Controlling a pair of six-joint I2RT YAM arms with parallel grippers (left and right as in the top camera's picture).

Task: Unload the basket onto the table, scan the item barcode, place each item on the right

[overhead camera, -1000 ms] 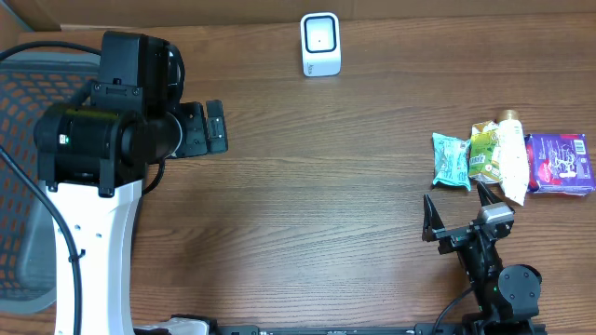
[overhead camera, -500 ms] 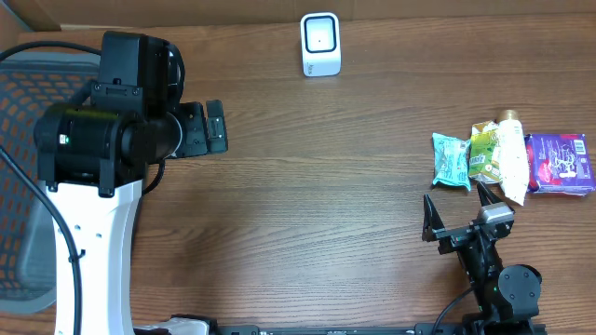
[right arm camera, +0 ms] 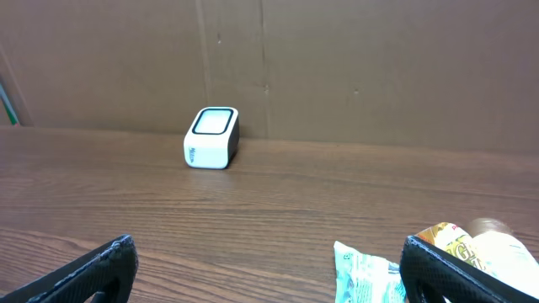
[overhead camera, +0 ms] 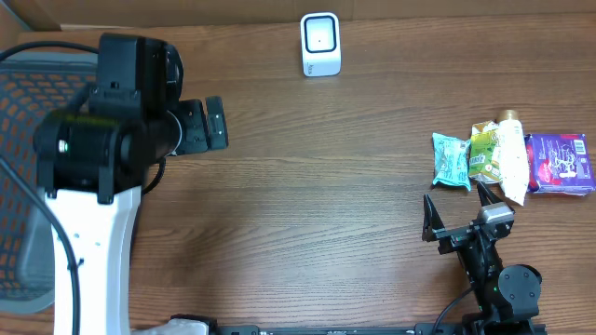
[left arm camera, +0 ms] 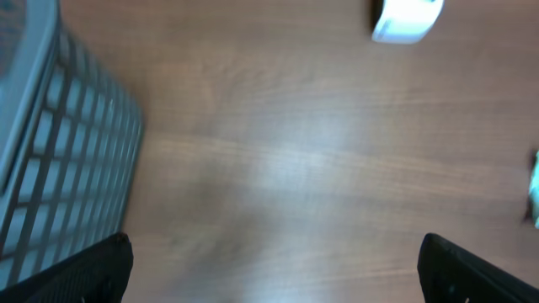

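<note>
Left end effector [left arm camera: 274, 252] hangs wide open, empty, left of the white scanner [overhead camera: 320, 44]. Right of the scanner, the right end effector [overhead camera: 455, 197] gapes empty just beside the snack packets [overhead camera: 503, 158] lying on the desk [overhead camera: 307, 205].

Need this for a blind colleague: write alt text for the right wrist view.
A white scanner stands on a wooden table before a cardboard wall. The open right pincer frames the bottom corners, with snack packets at lower right.
</note>
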